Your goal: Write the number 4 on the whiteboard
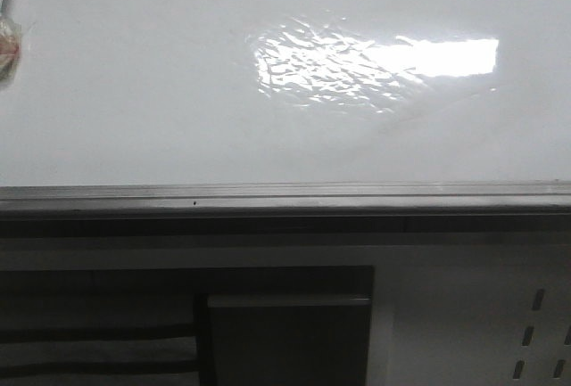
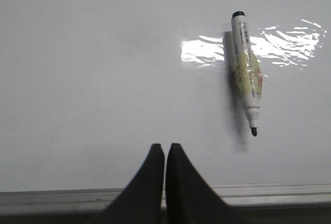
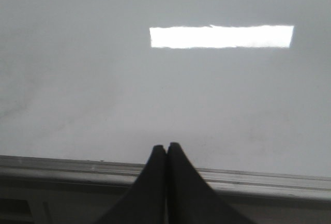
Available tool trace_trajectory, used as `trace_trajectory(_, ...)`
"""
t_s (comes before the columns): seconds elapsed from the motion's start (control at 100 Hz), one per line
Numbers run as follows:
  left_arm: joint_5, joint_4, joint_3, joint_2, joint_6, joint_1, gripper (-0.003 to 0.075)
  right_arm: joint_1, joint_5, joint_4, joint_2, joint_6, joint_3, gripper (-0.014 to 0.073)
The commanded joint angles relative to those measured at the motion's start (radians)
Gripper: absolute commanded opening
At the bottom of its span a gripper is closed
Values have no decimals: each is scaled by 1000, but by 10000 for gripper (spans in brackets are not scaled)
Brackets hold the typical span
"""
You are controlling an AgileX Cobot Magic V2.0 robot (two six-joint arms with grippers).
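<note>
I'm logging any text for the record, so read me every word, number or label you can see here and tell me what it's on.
No text can be read.
Marker: small dark print runs along its barrel, too blurred to read.
Whiteboard: no number or writing on it yet, only light reflections.
Edge rail: no markings.
</note>
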Motion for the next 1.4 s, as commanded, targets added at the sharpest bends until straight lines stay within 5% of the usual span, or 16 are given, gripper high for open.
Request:
trace_trajectory(0.0, -81, -8, 26, -27, -1, 1, -20, -5, -74, 0, -24, -5, 21, -69)
trace_trajectory(0.84, -94, -8, 26, -27, -1, 1, -20, -5, -101, 0, -24, -5, 21, -69)
trace_trajectory(1.05, -186, -25, 6, -27, -1, 1, -20, -5, -124, 44, -24, -5, 1, -69)
trace_trajectory(1.39, 42, -94, -289, 65, -1, 1, -20, -5, 77, 42, 69, -5, -257, -69)
